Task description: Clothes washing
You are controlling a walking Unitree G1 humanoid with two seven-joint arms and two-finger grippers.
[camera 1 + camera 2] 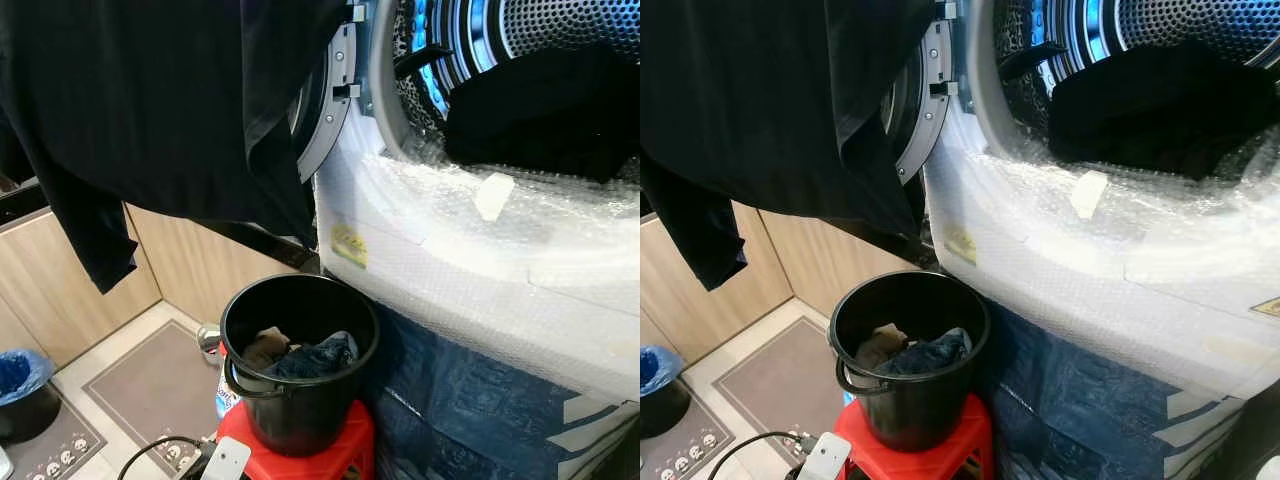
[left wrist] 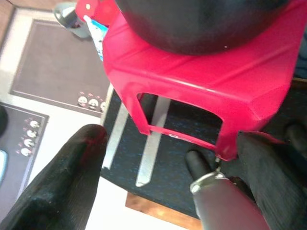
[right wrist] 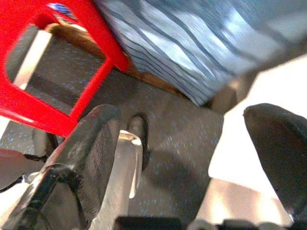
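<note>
Standing on a red stool [image 1: 330, 445] by the washer [image 1: 470, 250]: black bucket [image 1: 298, 365] holding clothes [image 1: 310, 355]; hanging above, a black garment [image 1: 150, 100]; lying below, grey mats [image 1: 150, 390] on pale floor [image 1: 110, 350]; left gripper [image 2: 168, 177] and right gripper [image 3: 192, 148] both gaping wide, gripping nothing.

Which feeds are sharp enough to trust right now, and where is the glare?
Left eye view: sharp; black bucket crisp, blue glare inside the washer drum. Right wrist view: motion-blurred, overexposed white patch beside the right claw. Left wrist view: red stool slightly soft, left claw fingers defocused.
</note>
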